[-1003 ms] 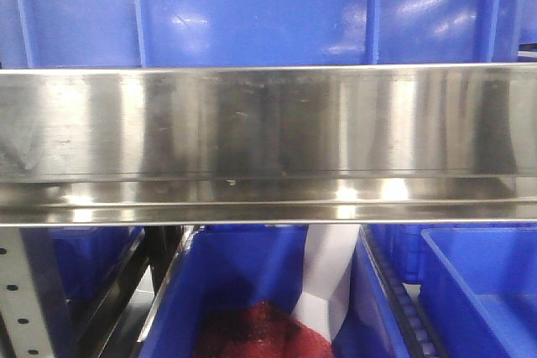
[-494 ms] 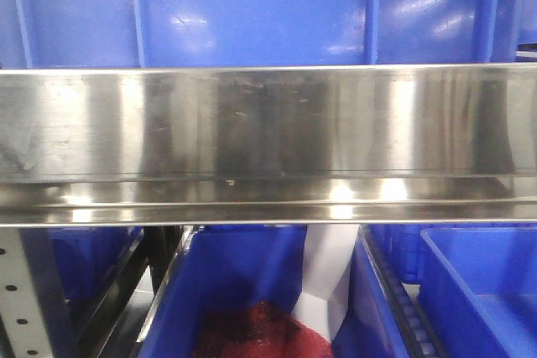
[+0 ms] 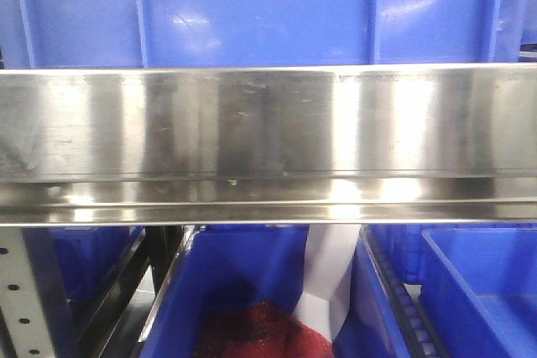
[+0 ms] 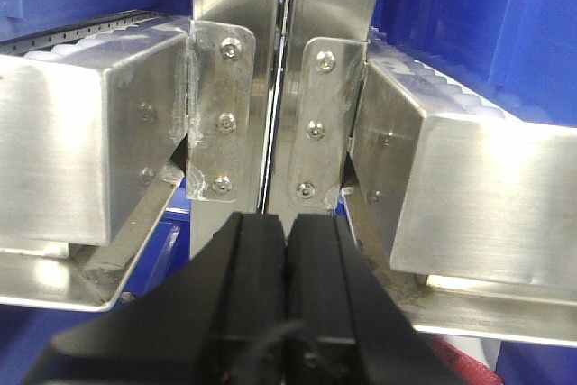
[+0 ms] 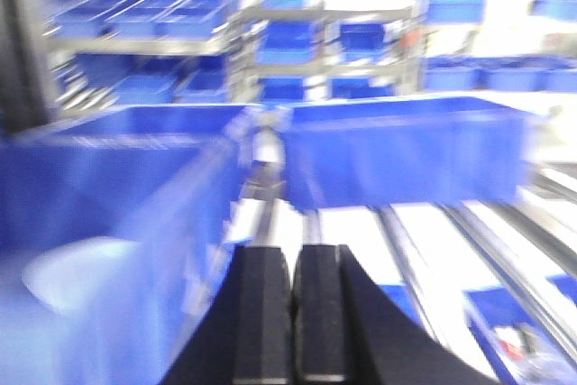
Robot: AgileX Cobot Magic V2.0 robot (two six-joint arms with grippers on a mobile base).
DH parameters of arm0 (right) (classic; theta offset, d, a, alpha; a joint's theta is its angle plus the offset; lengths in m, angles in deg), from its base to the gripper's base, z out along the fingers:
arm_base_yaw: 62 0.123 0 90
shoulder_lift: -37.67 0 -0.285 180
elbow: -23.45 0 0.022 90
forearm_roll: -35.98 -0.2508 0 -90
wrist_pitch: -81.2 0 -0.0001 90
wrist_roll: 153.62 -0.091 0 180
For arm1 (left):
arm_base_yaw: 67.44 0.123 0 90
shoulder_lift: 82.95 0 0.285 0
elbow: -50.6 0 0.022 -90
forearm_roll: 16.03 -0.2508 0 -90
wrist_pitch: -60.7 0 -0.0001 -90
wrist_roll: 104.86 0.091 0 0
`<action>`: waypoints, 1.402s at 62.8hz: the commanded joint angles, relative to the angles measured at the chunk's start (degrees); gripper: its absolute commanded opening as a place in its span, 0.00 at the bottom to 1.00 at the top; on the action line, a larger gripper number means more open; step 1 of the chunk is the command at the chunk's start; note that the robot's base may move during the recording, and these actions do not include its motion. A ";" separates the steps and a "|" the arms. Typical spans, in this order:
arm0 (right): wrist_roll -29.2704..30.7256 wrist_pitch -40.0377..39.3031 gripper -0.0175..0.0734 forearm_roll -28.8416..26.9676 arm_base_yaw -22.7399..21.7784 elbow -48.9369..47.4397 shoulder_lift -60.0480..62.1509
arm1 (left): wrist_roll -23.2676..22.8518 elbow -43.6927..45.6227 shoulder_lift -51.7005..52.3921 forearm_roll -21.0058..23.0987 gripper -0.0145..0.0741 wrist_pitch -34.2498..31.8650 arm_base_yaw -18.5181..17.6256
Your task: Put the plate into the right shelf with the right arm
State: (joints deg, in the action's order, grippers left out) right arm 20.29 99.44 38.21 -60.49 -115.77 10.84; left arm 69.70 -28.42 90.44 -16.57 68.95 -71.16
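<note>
The right shelf shows in the front view as a wide brushed steel rail (image 3: 268,140) with blue bins (image 3: 252,6) above and below it. My right gripper (image 5: 293,252) is shut and empty, and points over blue bins (image 5: 406,146) and steel roller rails (image 5: 487,241). This view is blurred by motion. A pale round shape (image 5: 77,277) lies low at the left by a blue bin wall. I cannot tell if it is the plate. My left gripper (image 4: 286,219) is shut and empty, close before two bolted steel uprights (image 4: 270,87).
A red mesh bundle (image 3: 252,333) and a white strip (image 3: 327,274) lie in the lower middle bin. A perforated grey upright (image 3: 21,291) stands at the lower left. Steel box beams (image 4: 81,142) flank the left gripper on both sides.
The bright reflections on the steel rail have shifted a little. Nothing else differs in the front view.
</note>
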 commanded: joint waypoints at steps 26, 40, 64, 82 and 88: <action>-0.18 -14.93 0.25 -3.71 -0.55 29.17 20.50 | -0.34 -0.57 0.06 0.13 0.11 -4.86 -0.41; -0.18 -18.23 0.25 -7.07 -0.47 34.12 20.41 | -0.34 -0.57 0.06 0.13 0.11 -4.86 -0.41; -0.18 -19.91 0.25 -0.14 -0.36 37.68 20.41 | -0.34 -0.57 0.06 0.13 0.11 -4.86 -0.41; -0.18 -18.69 0.25 -0.04 -0.36 37.68 20.41 | -0.34 -0.57 0.06 0.13 0.11 -4.86 -0.41; -0.18 -18.61 0.25 -0.04 -0.36 37.68 20.41 | -0.34 -0.57 0.06 0.13 0.11 -4.86 -0.41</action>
State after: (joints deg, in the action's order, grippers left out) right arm 20.03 85.39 37.50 -60.69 -77.83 30.52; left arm 69.70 -28.42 90.44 -16.57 68.95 -71.16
